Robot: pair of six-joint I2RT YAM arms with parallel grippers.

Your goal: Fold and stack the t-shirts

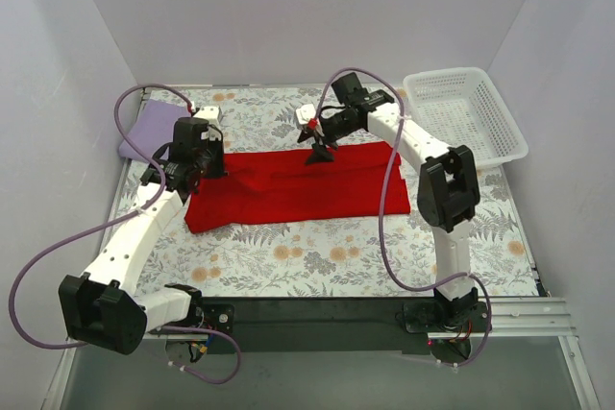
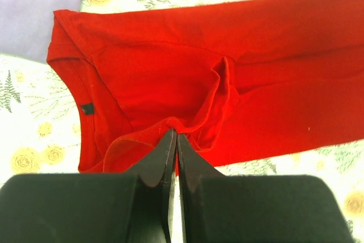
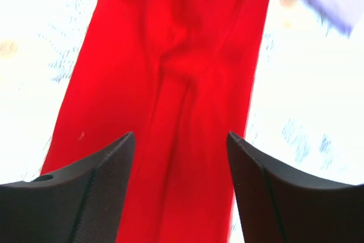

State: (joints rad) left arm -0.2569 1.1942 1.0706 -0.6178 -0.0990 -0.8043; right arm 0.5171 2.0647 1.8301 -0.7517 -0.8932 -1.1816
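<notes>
Two shirts. Red t-shirt (image 1: 288,184) lies as a long strip on the desk (image 1: 317,256). Your left jaws pinch just a small pucker near its collar; right jaws hang spread above it. Pull unevenly and the fold may collapse. Lilac t-shirt (image 1: 146,130) lies far left.

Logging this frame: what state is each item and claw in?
red t-shirt: folded into a long band, lying flat, bunched near the collar.
lilac t-shirt: lying at far left, untouched.
basket: upright, far right.
left claw: shut on red t-shirt.
right claw: open above red t-shirt.
</notes>
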